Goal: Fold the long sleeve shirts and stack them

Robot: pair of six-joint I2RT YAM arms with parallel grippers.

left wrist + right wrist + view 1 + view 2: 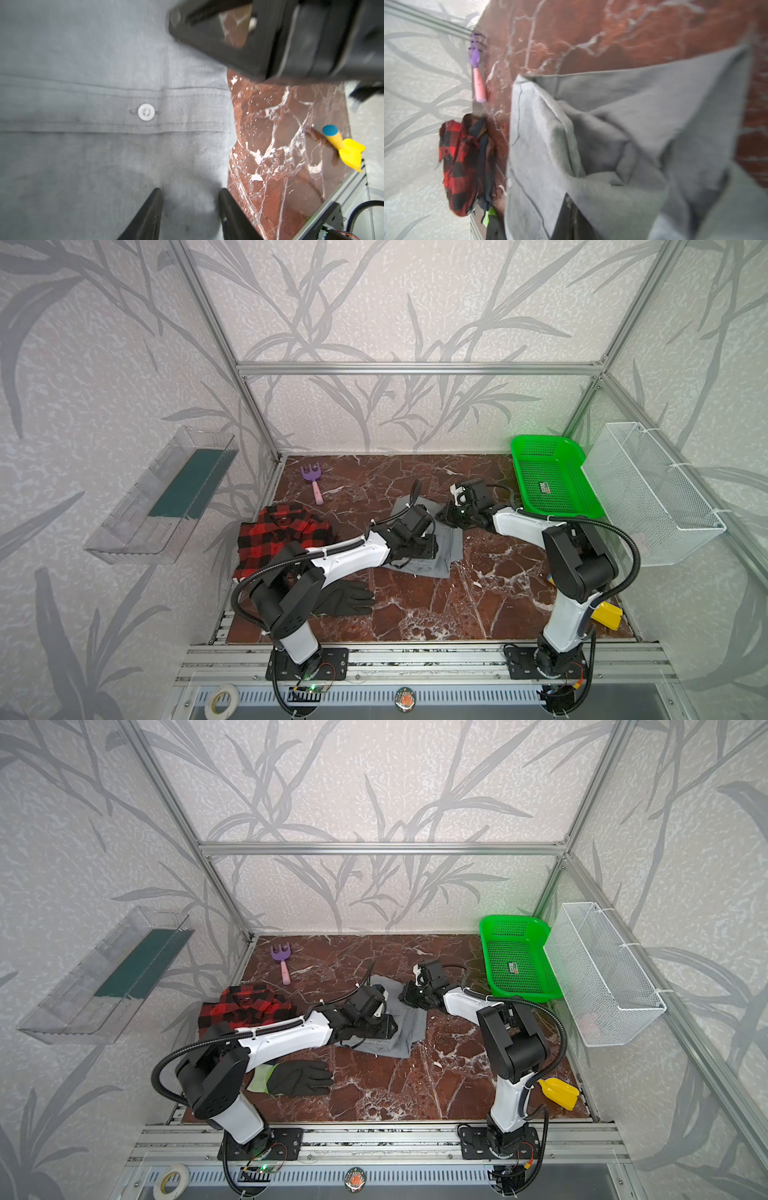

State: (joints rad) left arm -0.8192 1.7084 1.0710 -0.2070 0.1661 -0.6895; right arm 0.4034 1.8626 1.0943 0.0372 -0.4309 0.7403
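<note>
Since the grey shirt (654, 93) is thin and floppy, we'd grab edges; right gripper (444, 515) pinches it, left gripper (190, 190) sits spread.

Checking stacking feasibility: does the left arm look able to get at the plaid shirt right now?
Probably yes. The plaid shirt lies on that arm's side with nothing on it. The left pincer hangs over the grey shirt, jaws apart, so pulling back should suffice.

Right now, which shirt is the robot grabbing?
The plain grey shirt, pinched by the right gripper. The red-and-black plaid shirt lies to the side, with no gripper on it.
</note>
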